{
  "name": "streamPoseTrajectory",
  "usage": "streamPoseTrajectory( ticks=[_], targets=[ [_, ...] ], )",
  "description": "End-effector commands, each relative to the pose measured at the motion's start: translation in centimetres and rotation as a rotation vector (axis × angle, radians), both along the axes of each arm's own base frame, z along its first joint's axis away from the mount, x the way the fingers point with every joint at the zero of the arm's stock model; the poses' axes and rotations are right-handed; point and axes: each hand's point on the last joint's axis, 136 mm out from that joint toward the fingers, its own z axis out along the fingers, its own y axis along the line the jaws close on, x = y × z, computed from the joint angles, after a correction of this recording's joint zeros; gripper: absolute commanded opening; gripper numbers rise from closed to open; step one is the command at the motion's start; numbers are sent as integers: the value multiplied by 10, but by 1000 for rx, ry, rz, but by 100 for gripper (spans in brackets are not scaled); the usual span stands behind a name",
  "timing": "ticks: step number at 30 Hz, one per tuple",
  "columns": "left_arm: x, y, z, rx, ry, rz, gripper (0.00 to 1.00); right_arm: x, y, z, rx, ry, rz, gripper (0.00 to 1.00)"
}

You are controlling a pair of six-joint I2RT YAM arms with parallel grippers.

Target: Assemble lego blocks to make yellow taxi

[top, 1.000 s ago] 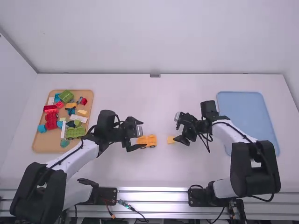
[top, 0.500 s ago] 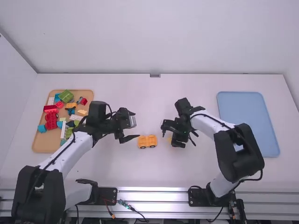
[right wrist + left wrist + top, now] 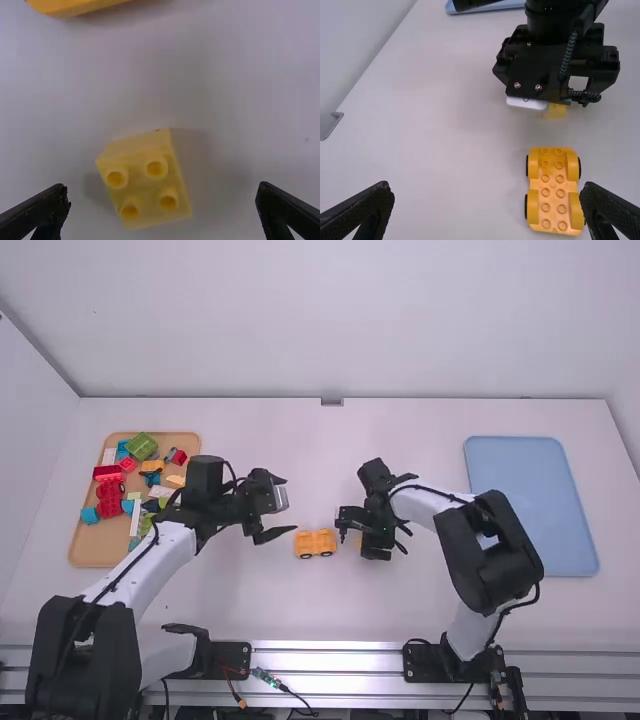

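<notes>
Both wide: left pincer [image 3: 290, 506] near orange chassis [image 3: 316, 544], right pincer [image 3: 359, 543] above yellow block [image 3: 145, 185].

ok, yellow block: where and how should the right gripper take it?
From above, pinching two opposite side walls below the studs. The block sits studs up, between the open fingers of the right gripper but slightly skewed; a small wrist twist should square the grip.

Open tabletop [image 3: 325, 445] is stretching across the high view's upper middle, between the tan tray [image 3: 92, 552] at left and blue tray [image 3: 530, 500] at right. Near centre, the left gripper [image 3: 290, 508], orange wheeled base [image 3: 316, 543] and right gripper [image 3: 358, 543] are standing in the way.
</notes>
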Motion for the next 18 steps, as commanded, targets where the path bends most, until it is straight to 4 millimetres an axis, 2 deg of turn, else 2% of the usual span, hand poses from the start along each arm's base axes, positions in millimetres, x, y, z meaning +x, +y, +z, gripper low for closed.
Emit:
streamPoseTrajectory(
  ticks=[1, 10, 15, 18],
  targets=[
    [1, -2, 9, -17, -24, -21, 99, -2, 3, -4, 12, 23, 4, 99],
    [1, -2, 8, -15, -21, -18, 99, 2, 16, -3, 31, -11, 7, 98],
    [0, -2, 7, -14, -16, -18, 99, 2, 15, -3, 31, -7, -19, 97],
    [0, -2, 7, -14, -15, -18, 99, 2, 15, -3, 30, -5, -25, 83]
  ],
)
